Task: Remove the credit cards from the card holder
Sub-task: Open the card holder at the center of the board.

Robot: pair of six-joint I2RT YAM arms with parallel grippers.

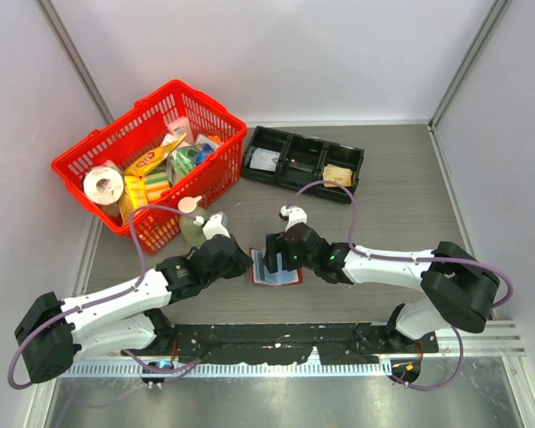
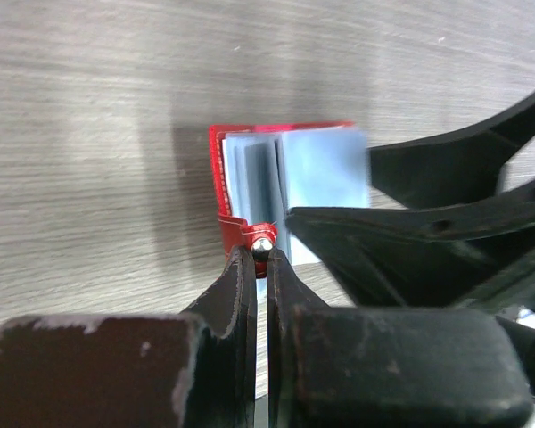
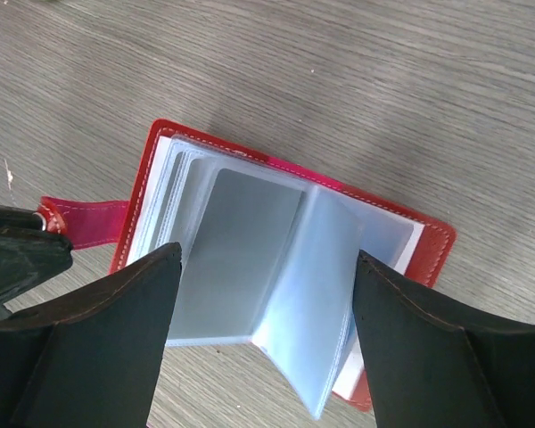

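The card holder (image 1: 283, 275), a dark red wallet, lies open on the table between my arms, with its pale blue-grey sleeves (image 3: 250, 259) fanned upward. My left gripper (image 1: 242, 264) is shut on its snap tab (image 2: 250, 234), with the metal stud pinched at the fingertips (image 2: 246, 267). My right gripper (image 3: 263, 294) is open and hovers just over the sleeves, one finger on each side, touching nothing. A grey card may sit inside the middle sleeve; I cannot tell it apart from the plastic. The wallet also shows in the left wrist view (image 2: 221, 174).
A black three-compartment tray (image 1: 290, 175) stands behind the wallet, with a greyish card-like piece (image 1: 265, 160) at its left end and a tan wad (image 1: 337, 175) at its right. A red basket (image 1: 216, 169) of groceries stands at the back left. A green pump bottle (image 1: 193, 230) stands by the left arm.
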